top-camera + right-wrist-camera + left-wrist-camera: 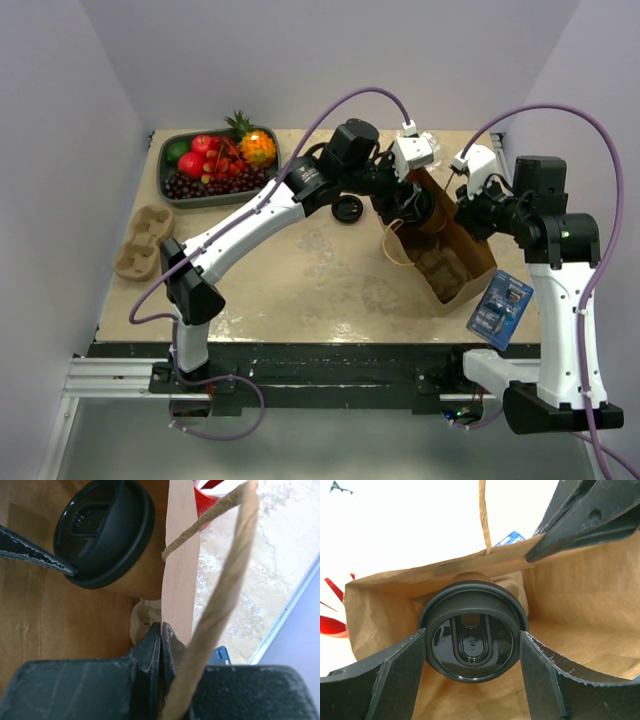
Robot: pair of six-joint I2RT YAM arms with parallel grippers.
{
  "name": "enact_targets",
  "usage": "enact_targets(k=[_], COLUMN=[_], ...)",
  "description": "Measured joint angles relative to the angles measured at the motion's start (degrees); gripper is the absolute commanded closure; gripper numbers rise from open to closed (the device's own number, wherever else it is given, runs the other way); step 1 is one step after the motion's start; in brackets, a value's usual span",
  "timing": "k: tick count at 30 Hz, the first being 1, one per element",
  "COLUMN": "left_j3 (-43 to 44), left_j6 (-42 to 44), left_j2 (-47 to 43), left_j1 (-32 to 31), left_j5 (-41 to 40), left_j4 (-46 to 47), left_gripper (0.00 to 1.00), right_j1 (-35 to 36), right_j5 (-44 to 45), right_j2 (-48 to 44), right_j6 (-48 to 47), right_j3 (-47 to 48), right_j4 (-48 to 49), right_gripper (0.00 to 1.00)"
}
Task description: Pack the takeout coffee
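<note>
Location of the takeout coffee (102,530): inside the mouth of the brown paper bag (455,255), which stands upright on the worktop (320,280). The left claw (472,636) grips the cup at its black lid, one finger on each side. The right claw (161,630) is pinched closed on the bag's wall at the rim, beside the twine handle (220,580).

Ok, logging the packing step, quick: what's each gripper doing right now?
Left gripper: closed on the coffee, by its lid.
Right gripper: shut, pinching the bag wall.
</note>
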Motion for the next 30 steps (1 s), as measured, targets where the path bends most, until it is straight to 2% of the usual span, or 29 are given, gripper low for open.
enact_targets(k=[5,9,11,19,30], left_j3=[-4.1,-14.4,-16.8,-16.6,-17.5], left_j6=[1.6,8.3,12.1,33.9,59.3], left_j2=[-0.1,-2.5,-2.9,-4.5,-7.0], left_j1=[-0.1,-0.2,-0.5,-3.6,-9.2], left_j5=[0.3,1.9,2.6,3.3,-3.7], left_j4=[5.1,8.5,8.0,3.0,2.1], left_gripper=[1.0,1.0,1.0,1.0,1.0], right_j1=[0.0,0.0,0.0,0.0,0.4], right_j5=[0.0,0.1,0.0,-2.0,-7.0], right_j2=[0.1,0.4,0.9,2.1,3.8], right_j6=[1.1,1.1,0.9,-0.2,-3.2], right_j3=[-0.7,-0.6,-0.3,0.0,1.6], right_j4=[0.3,0.2,-0.2,-1.2,-4.6], right_gripper=[1.0,1.0,1.0,1.0,1.0])
